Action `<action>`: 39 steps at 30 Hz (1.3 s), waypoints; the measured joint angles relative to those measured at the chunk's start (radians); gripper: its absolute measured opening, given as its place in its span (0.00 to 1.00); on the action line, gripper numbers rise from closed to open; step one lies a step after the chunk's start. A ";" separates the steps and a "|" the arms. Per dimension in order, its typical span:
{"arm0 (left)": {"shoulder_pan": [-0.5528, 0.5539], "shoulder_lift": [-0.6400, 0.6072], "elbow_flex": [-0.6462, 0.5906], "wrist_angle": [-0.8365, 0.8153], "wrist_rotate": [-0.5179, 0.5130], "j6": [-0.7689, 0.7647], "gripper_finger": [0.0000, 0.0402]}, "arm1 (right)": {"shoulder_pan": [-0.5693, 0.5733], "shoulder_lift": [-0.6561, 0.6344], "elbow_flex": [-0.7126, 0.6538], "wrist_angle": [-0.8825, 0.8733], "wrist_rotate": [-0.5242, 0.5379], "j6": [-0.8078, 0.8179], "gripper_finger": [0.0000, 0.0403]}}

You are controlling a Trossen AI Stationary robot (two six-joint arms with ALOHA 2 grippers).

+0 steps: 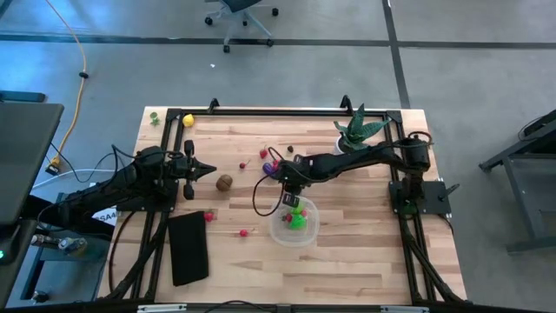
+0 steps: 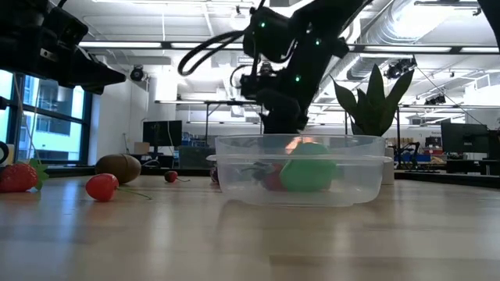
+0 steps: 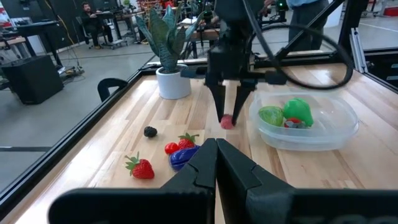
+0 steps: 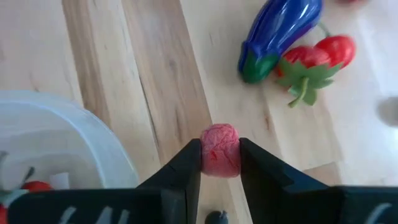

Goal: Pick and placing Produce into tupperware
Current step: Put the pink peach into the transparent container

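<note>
Produce piece, a pink berry (image 4: pixel 220 150), is clamped in our right gripper (image 4: pixel 220 163) at the tupperware's (image 1: pixel 306 235) 11 o'clock; next we carry it over the rim and release, left gripper (image 1: pixel 205 171) closed, idle.

Both arms are matte black, built of slim tubular links with chunky rounded joints. The right arm (image 1: pixel 356 161) carries a loose black cable looping off its forearm, and small green lights glow on its housing in the low view. Its tool (image 4: pixel 220 163) has two flat, black, wedge-shaped fingers. The left arm (image 1: pixel 130 178) ends in a tool (image 3: pixel 216 163) with angular black fingers tapering to a point.
</note>
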 joint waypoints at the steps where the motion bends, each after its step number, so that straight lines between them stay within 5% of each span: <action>1: 0.000 0.000 0.000 0.000 0.000 0.000 0.00 | 0.000 -0.014 0.000 -0.011 0.001 0.000 0.21; 16: 0.000 0.000 0.000 0.000 0.000 0.000 0.00 | 0.143 -0.231 0.000 -0.027 -0.061 0.053 0.21; 26: 0.000 0.000 0.000 0.000 0.000 0.000 0.00 | 0.302 -0.110 0.000 0.015 -0.062 0.121 0.21; 39: 0.000 0.000 0.000 0.000 0.000 0.000 0.00 | 0.319 0.022 -0.001 0.085 -0.113 0.060 0.21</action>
